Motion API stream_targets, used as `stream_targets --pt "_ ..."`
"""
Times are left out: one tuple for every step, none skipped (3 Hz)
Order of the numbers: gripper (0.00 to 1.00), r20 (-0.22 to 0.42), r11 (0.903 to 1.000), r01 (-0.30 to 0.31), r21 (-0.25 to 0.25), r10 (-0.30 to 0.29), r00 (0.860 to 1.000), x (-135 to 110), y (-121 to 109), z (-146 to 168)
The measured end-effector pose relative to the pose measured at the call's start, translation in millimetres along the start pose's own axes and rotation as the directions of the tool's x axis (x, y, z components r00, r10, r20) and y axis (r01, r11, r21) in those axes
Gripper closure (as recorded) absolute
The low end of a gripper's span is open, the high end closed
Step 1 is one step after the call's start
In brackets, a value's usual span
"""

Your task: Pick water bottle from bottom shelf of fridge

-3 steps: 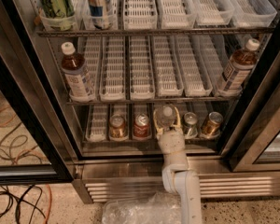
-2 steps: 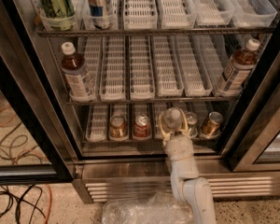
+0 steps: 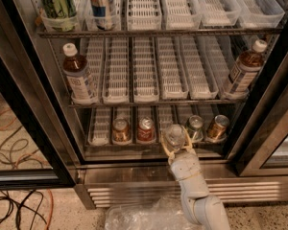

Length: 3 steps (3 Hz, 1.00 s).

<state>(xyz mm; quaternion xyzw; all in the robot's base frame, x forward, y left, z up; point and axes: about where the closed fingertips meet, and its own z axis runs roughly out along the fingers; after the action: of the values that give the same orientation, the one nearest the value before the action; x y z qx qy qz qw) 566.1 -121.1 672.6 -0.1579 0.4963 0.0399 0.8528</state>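
Note:
The water bottle (image 3: 174, 135), small, clear and pale-capped, is held at the front of the bottom shelf (image 3: 100, 139) of the open fridge (image 3: 33, 114). My gripper (image 3: 175, 144) reaches in from below on its white arm, and its tan fingers (image 3: 165, 151) sit on both sides of the bottle, closed on it. Metal cans stand in the lanes on either side: two on the left (image 3: 121, 130) and two on the right (image 3: 217, 128).
Brown-liquid bottles with white labels stand on the middle rack at left (image 3: 79, 80) and right (image 3: 244, 69). Dark door frames flank the opening. The steel base grille (image 3: 129, 193) lies below. Crumpled clear plastic (image 3: 144, 217) and cables (image 3: 12, 207) lie on the floor.
The arm has shifted a little to the right and drawn back towards the shelf's front edge, with the bottle staying between its fingers.

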Motion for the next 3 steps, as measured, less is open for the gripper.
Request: stream_targets --pt "1.0 0.0 1.0 -0.006 -0.002 0.006 1.0 -1 1 1" --pt "1.0 -0.016 0.9954 -0.043 -0.086 0.042 0.999 -15 18 -13" --pt "1.0 -0.061 0.9773 -0.096 -0.189 0.086 0.994 -55 44 -55"
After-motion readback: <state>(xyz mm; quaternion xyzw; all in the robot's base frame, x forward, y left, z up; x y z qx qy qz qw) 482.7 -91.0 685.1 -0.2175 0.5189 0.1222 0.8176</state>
